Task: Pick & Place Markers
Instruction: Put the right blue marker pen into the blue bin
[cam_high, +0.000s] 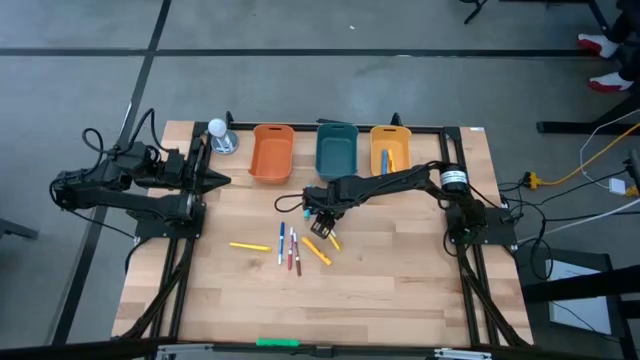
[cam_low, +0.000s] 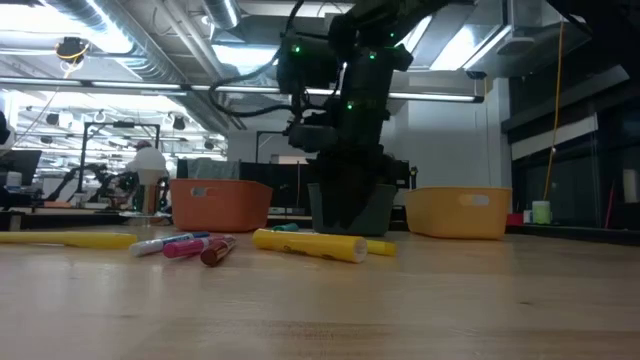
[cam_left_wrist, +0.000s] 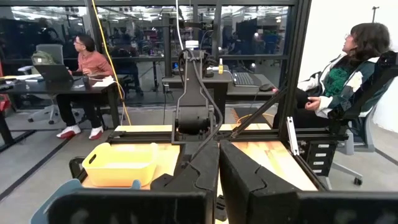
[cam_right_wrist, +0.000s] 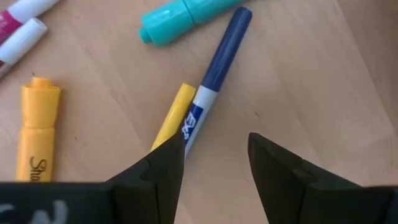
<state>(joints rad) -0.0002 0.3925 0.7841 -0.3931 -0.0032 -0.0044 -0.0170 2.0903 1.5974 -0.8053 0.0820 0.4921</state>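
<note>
Several markers lie loose on the wooden table: a yellow one (cam_high: 250, 246), a blue-white one (cam_high: 281, 243), red ones (cam_high: 294, 252) and two more yellow ones (cam_high: 316, 250). My right gripper (cam_high: 322, 212) is open, pointing down just over them. In the right wrist view its gap (cam_right_wrist: 214, 158) stands by the white end of a blue-capped marker (cam_right_wrist: 219, 59). One finger (cam_right_wrist: 163, 168) covers the end of a thin yellow marker (cam_right_wrist: 173, 118). A teal marker (cam_right_wrist: 186, 14) and a fat yellow marker (cam_right_wrist: 36, 134) lie nearby. My left gripper (cam_high: 216, 181) is shut and empty at the table's left.
An orange bin (cam_high: 271, 152), a teal bin (cam_high: 336, 150) and a yellow bin (cam_high: 390, 148) with markers inside stand along the far edge. A white ball on a silver base (cam_high: 220, 135) stands at the far left. A bright green stick (cam_high: 278, 342) lies at the near edge.
</note>
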